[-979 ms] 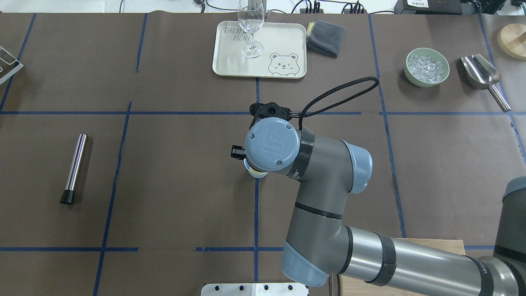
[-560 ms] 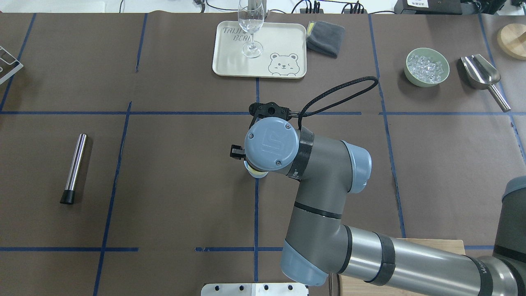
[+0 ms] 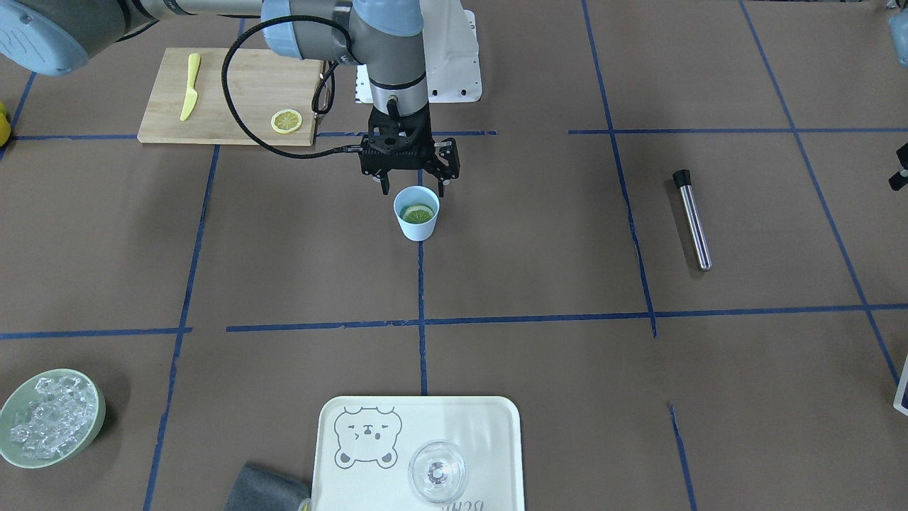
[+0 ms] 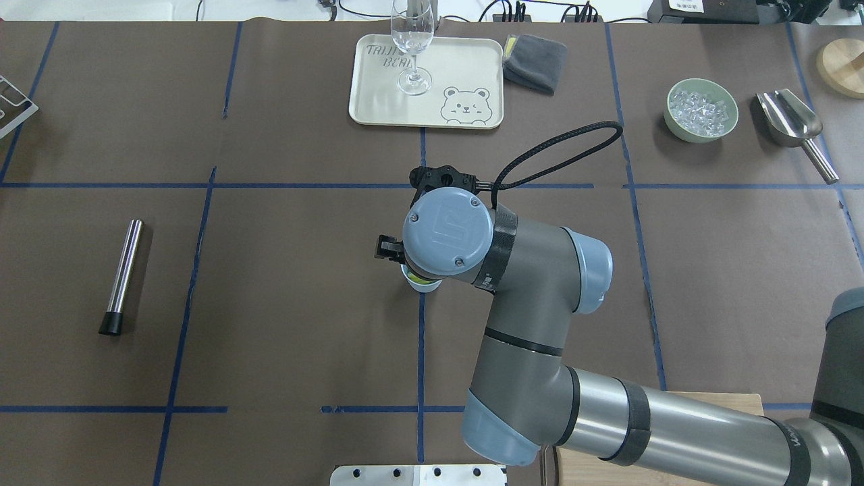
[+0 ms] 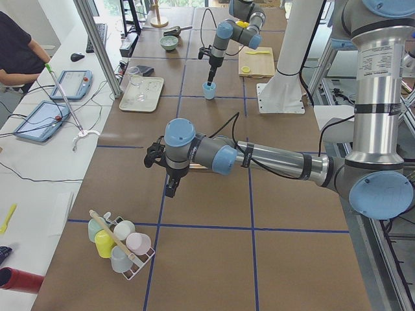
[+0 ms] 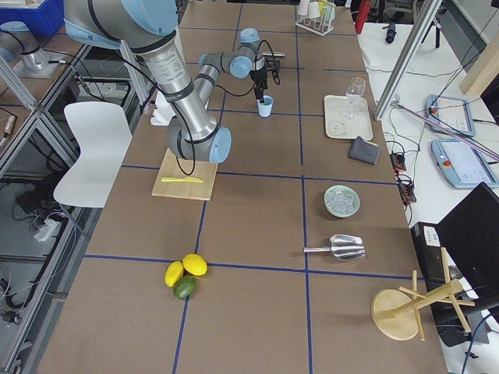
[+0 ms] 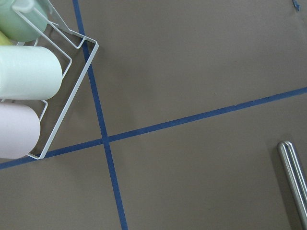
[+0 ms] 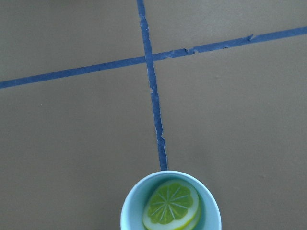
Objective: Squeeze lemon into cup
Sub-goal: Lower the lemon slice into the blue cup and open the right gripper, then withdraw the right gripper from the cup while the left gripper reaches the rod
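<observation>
The light-blue cup point(image 3: 417, 221) stands at the table's middle on a blue tape line, with a lemon slice point(image 3: 418, 212) lying inside it. The right wrist view shows the cup's rim point(image 8: 128, 203) and the slice point(image 8: 171, 203) from above. My right gripper point(image 3: 413, 189) hangs just above the cup's robot-side rim, fingers spread wide and empty. In the overhead view the wrist hides most of the cup point(image 4: 422, 284). Another lemon slice point(image 3: 286, 121) lies on the wooden cutting board point(image 3: 234, 99). My left gripper point(image 5: 170, 186) hovers far off near the cup rack; it is empty, but I cannot tell whether it is open or closed.
A yellow plastic knife point(image 3: 188, 89) lies on the board. A steel rod point(image 3: 692, 221) lies on the robot's left side. A tray point(image 3: 489, 440) holds a stemmed glass point(image 3: 438, 472). A green bowl of ice point(image 3: 50, 419), a grey cloth point(image 3: 266, 493) and a cup rack point(image 5: 120, 243) stand at the edges.
The right gripper has opened fully over the cup. The cup and the other things have not moved.
</observation>
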{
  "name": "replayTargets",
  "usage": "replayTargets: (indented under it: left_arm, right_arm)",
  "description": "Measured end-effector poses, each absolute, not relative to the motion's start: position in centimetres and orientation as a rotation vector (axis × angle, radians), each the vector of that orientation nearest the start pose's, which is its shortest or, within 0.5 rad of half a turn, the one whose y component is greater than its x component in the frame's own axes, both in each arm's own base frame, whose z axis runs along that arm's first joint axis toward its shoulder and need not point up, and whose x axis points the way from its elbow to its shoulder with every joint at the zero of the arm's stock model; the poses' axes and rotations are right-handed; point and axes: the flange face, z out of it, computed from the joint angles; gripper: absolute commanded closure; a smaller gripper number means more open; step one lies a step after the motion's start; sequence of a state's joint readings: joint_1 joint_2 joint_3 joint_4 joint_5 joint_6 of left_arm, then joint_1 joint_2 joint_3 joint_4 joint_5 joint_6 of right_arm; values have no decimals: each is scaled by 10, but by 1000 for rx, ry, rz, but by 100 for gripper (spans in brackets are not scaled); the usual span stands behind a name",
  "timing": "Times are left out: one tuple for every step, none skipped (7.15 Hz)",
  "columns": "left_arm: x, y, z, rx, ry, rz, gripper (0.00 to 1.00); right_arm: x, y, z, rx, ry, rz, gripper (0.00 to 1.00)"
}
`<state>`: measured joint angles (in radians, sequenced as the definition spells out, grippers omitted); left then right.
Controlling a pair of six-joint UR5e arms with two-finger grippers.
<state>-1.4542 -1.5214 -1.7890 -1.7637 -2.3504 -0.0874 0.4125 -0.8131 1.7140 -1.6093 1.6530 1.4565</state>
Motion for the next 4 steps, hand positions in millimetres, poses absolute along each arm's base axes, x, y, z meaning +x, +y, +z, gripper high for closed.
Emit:
replayTargets:
  left_arm:
    - [-3,-490,550,259,806,161,0]
    - [7,-493,544,243,813,146,0]
    - [23,-495,539,226,820,140,0]
    - [41,-496,534,207,825,146,0]
  right_arm:
    - [-563,-391,153,133,-859,244,0]
    - [-553,-399,154,118,-861,243,0]
    - [-538,-407,157,110,-855,230,0]
    - [-515,-411,161,115,-841,206,0]
